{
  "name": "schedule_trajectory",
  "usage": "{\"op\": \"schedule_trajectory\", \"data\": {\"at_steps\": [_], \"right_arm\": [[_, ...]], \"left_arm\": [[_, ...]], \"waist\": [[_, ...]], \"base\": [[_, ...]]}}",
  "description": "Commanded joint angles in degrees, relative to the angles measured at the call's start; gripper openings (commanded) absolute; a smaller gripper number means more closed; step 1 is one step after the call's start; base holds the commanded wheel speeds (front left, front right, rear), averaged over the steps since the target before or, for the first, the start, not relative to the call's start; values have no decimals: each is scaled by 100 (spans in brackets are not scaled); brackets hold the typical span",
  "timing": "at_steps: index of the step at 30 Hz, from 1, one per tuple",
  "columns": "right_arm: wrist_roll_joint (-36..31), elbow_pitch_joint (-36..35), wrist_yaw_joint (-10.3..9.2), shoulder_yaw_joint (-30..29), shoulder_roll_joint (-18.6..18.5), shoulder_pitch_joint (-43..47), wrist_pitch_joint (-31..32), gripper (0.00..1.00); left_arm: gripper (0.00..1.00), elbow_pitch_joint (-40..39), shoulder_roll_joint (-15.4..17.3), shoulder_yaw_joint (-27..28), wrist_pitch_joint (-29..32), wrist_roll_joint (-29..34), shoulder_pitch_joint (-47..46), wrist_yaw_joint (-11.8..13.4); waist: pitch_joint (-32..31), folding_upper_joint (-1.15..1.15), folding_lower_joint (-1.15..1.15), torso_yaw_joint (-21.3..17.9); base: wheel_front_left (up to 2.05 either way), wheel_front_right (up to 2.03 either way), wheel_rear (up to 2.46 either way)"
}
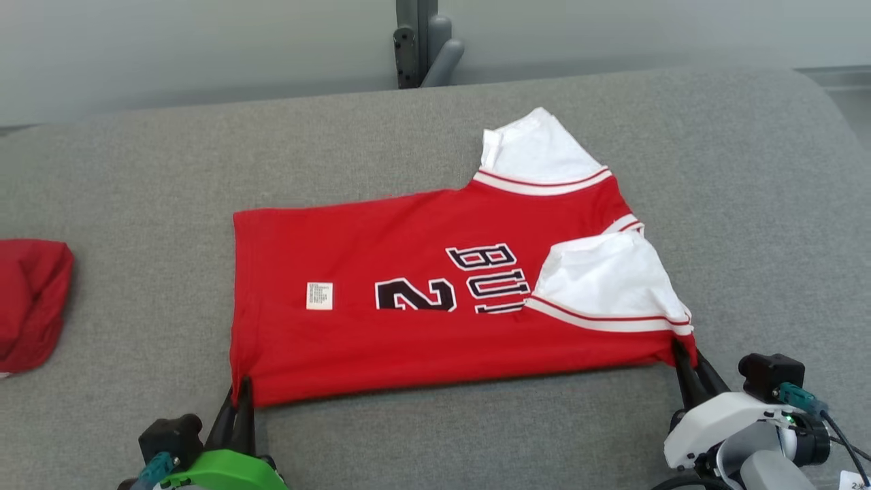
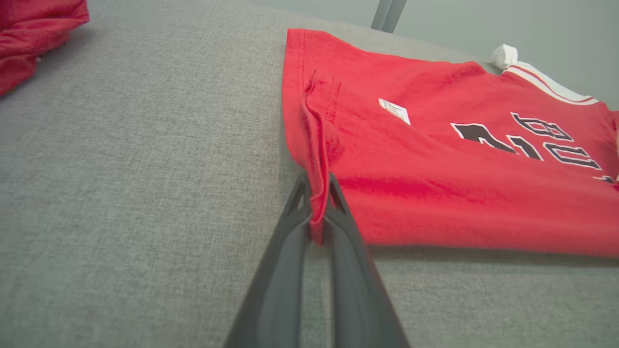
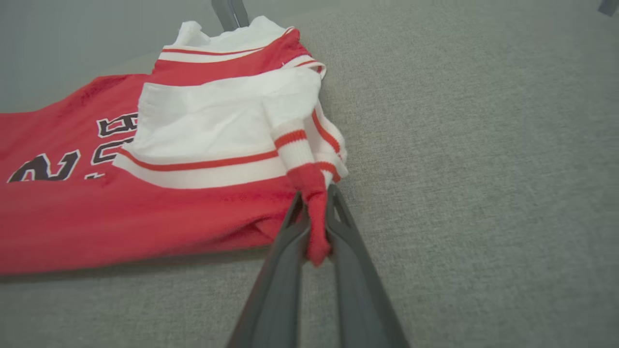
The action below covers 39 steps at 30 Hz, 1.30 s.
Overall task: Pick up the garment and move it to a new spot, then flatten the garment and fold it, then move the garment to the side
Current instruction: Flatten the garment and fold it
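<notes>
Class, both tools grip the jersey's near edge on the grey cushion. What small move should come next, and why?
Probably draw both corners a little towards the near side, lay the edge down flat and let go. The left tool is shut on the hem corner, the right tool on the shoulder corner, and the jersey lies flat with one sleeve folded in.

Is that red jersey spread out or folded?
Partly folded: the jersey lies flat, with a white sleeve turned in over its front, hiding part of the lettering.
</notes>
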Motion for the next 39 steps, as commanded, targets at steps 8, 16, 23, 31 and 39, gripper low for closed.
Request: {"op": "schedule_trajectory", "data": {"at_steps": [8, 16, 23, 31, 39], "right_arm": [[12, -16, -11, 320, -56, 718, -9, 0], [128, -80, -11, 421, -136, 945, -10, 0], [117, -277, -11, 206, -82, 788, -9, 100], [-213, -613, -10, -25, -79, 474, -10, 100], [-408, -514, -10, -59, -61, -300, -10, 100]], "left_arm": [[0, 98, 30, 81, -1, 1, 630, 60], [0, 240, 30, 54, -1, -44, 765, 132], [100, 92, 30, 90, 0, 21, 654, 269], [100, -137, 28, 135, -1, 318, 358, 242], [100, 146, 28, 168, 0, 627, -594, 94]], "waist": [[-798, 1, 0, -116], [-712, 1, 0, -120], [-578, 1, 0, -77], [-348, 1, 0, -30], [141, 1, 0, -18]], "base": [[0, 0, 0], [0, 0, 0], [0, 0, 0], [0, 0, 0], [0, 0, 0]]}}
